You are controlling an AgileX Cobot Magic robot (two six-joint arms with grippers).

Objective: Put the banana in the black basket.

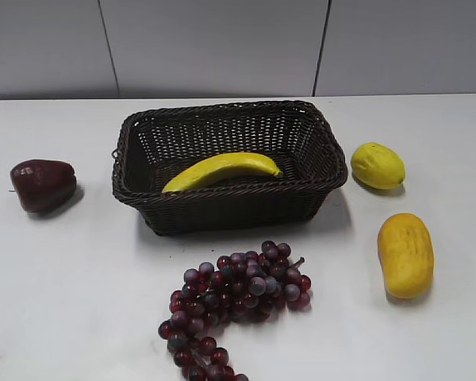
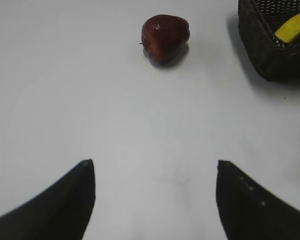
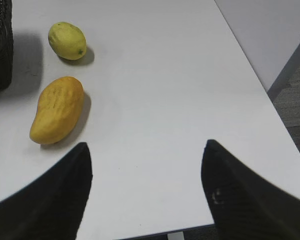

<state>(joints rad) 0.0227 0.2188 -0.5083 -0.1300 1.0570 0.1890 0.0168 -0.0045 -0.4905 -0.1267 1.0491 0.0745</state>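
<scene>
Black basket, woven dark wicker, rectangular, flared sides, braided rim, sits on white table; landmark for everything. Inside it: the banana, long curved glossy yellow, lying across the basket floor with its left end low against the front wall; nothing else seen in the basket. Left of basket, well apart: dark red glossy wax apple, bell-shaped. Right of basket, near its back right corner: small yellow lemon, dimpled skin. Front-right of basket, farther out: stubby orange-yellow mango, oval, bumpy skin. In front of basket, near: bunch of purple-red grapes, round glossy beads. Left end effector over bare table front-left of basket, black fingers spread wide, holding nothing. Right end effector over table front-right of basket, fingers also wide apart, empty.
</scene>
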